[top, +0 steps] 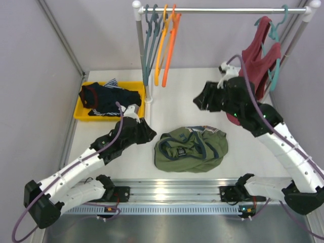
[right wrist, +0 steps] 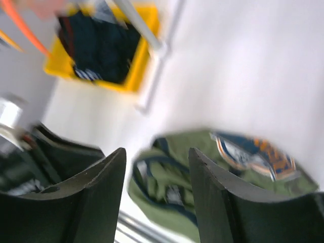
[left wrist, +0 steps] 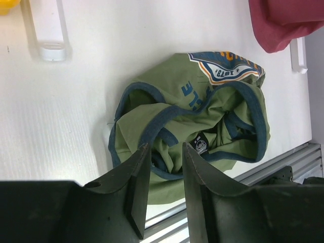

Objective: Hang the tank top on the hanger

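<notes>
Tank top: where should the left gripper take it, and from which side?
Probably the navy-trimmed strap loop on the tank top's left edge, coming in from the left. The top lies crumpled on the table, and that trim forms a raised fold just ahead of the open left gripper.

Just ahead of our dark grey left gripper point(left wrist: 165, 148) we see the olive-green fabric tank top point(left wrist: 202, 119), trimmed navy, its patch orange, blue and white. Far beyond the right gripper point(right wrist: 157, 152): a thin reddish-orange plastic hanger point(top: 172, 45), a yellow plastic tray point(right wrist: 143, 55).
</notes>
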